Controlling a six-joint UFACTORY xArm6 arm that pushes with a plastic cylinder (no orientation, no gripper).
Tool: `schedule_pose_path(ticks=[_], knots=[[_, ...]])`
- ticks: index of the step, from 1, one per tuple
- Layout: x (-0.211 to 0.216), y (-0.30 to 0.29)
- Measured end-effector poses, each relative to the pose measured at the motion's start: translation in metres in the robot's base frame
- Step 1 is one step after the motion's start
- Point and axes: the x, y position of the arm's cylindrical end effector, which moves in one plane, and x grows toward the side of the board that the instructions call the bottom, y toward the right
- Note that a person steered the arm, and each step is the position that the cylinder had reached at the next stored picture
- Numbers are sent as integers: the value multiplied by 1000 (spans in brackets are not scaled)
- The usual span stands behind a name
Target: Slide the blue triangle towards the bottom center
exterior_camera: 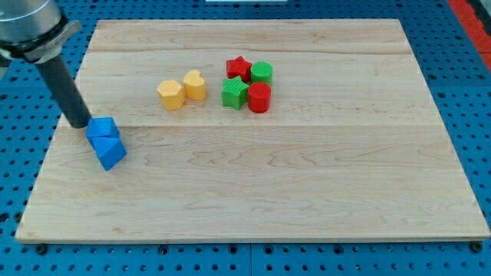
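Observation:
Two blue blocks sit touching near the board's left edge. The lower one is the blue triangle [111, 152]. The upper one is a blue cube [102, 128]. My tip [79, 123] stands just left of the blue cube, touching or nearly touching it, up and to the left of the triangle. The dark rod rises from there to the view's top left.
A yellow hexagon [170, 94] and a yellow block [195, 84] sit at upper centre. Right of them cluster a red star [238, 67], a green cylinder [261, 73], a green star [234, 93] and a red cylinder [259, 98]. The wooden board [307, 192] lies on a blue pegboard.

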Motion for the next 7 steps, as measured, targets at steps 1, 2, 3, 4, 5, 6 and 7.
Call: schedule_pose_path(ticks=[1, 2, 3, 4, 5, 6, 7], knots=[[26, 34], [47, 87], [74, 49], [91, 17], [107, 80], [107, 174], [107, 175]])
